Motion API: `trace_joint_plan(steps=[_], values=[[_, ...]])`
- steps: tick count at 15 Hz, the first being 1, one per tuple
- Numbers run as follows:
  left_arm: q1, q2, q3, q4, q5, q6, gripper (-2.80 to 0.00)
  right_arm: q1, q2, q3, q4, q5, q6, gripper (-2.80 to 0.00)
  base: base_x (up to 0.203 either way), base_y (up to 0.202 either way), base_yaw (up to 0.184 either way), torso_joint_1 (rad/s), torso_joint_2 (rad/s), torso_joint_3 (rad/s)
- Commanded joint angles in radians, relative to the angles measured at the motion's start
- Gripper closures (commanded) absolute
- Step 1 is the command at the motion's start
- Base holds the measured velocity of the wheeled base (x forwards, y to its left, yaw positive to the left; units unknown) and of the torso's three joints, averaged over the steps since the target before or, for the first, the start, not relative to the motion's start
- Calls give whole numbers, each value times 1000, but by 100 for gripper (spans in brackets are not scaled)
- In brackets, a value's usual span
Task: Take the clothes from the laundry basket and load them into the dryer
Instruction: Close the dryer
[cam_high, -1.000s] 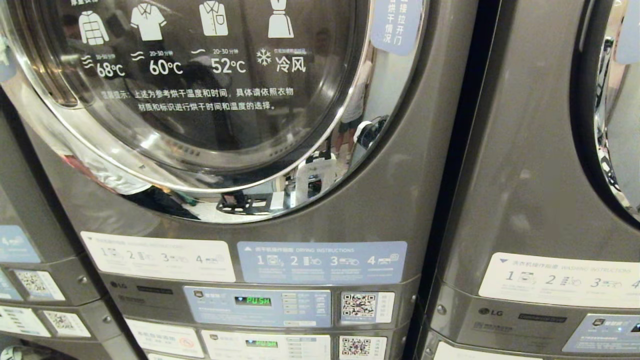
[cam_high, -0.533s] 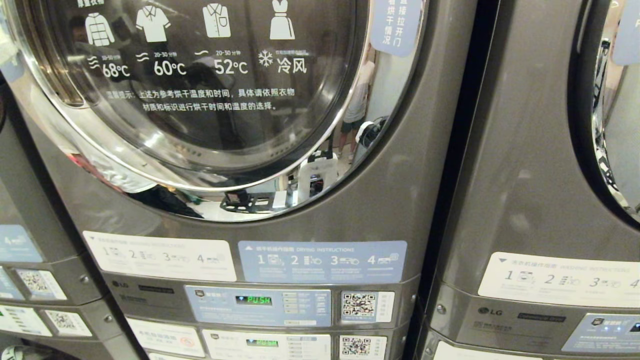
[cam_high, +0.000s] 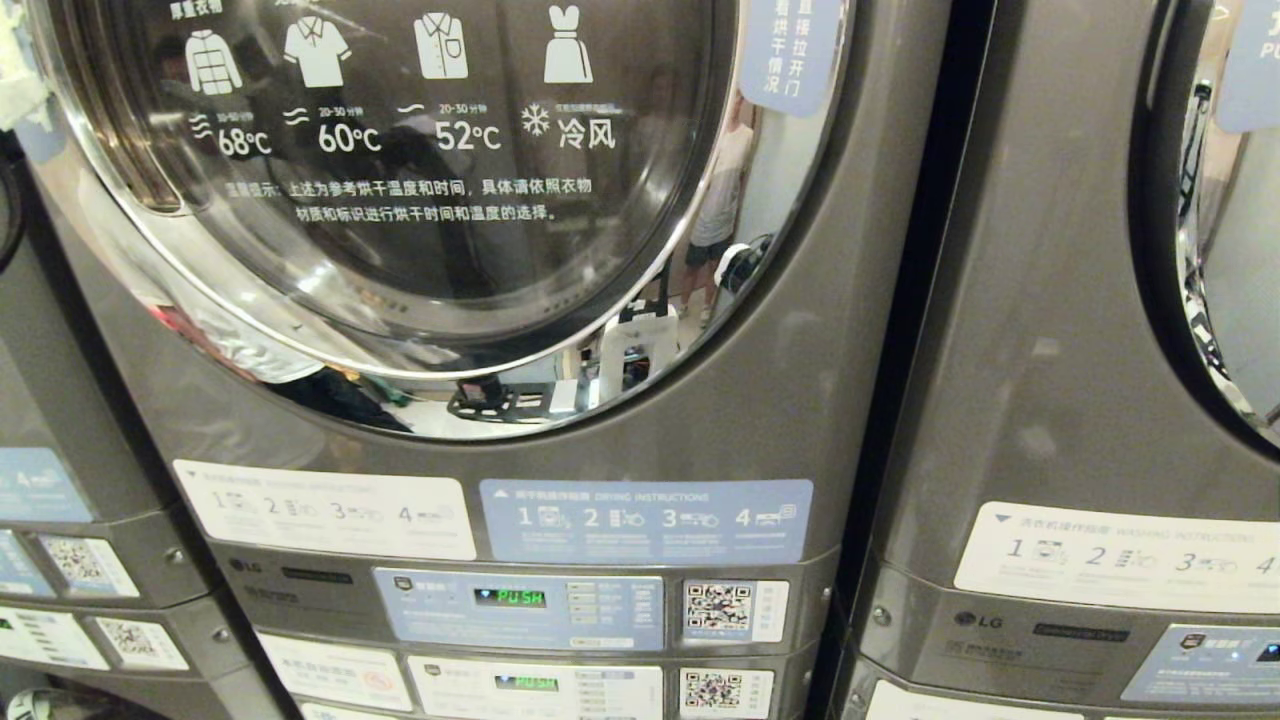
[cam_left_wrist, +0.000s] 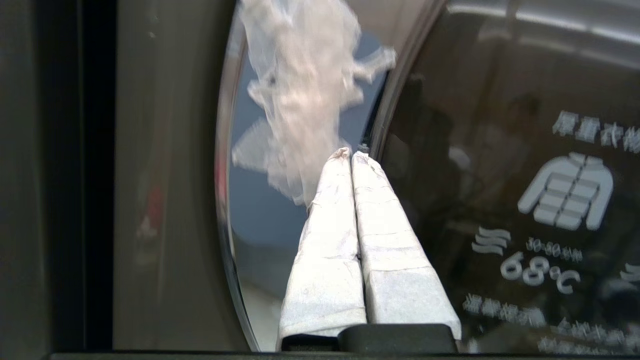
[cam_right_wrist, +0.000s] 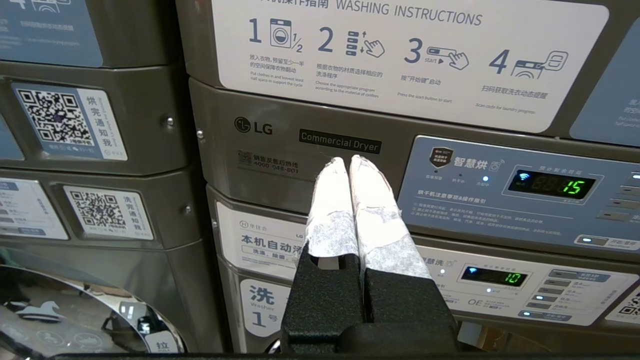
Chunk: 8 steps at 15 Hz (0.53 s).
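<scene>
Dryer (cam_high: 800, 380) fills the head view – grey LG unit, its round chrome-rimmed door (cam_high: 420, 180) shut, glass printed w/ garment icons and temps. No clothes or laundry basket show in any view.

Left of the dryer, another stacked machine (cam_high: 60, 480) shows just its edge, blue labels and QR stickers. At the door's left rim the left gripper (cam_left_wrist: 350, 156) points at the chrome ring, white-wrapped fingers (cam_left_wrist: 325, 260) pressed together, holding nothing; tips sit right by the seam between ring and dark glass. A crumpled bit of clear plastic film (cam_left_wrist: 300, 85) clings to the ring just beyond the tips – whether the tips touch it, can't tell.

Below the door: a white instructions label (cam_high: 325, 508), a blue "Drying Instructions" label (cam_high: 645, 520), then the control panel (cam_high: 520, 608) w/ green "PUSH" display and a QR sticker beside it.

Right of the dryer, a second grey LG stack (cam_high: 1080, 400). Right gripper (cam_right_wrist: 348, 161) hangs low in front of that stack's "Commercial Dryer" badge (cam_right_wrist: 340, 141), wrapped fingers closed, empty, apart from the panel.
</scene>
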Motion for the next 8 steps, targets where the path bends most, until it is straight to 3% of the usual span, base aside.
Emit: trace_joint_plan(steps=[1, 8], values=[[2, 44, -28, -4, 1, -1, 0, 0, -1, -1, 0, 1, -2, 0, 0, 0, 0, 0, 0, 0], [1, 114, -75, -4, 44, -1, 0, 0, -2, 1, -2, -10, 10, 0, 0, 0, 0, 0, 0, 0]])
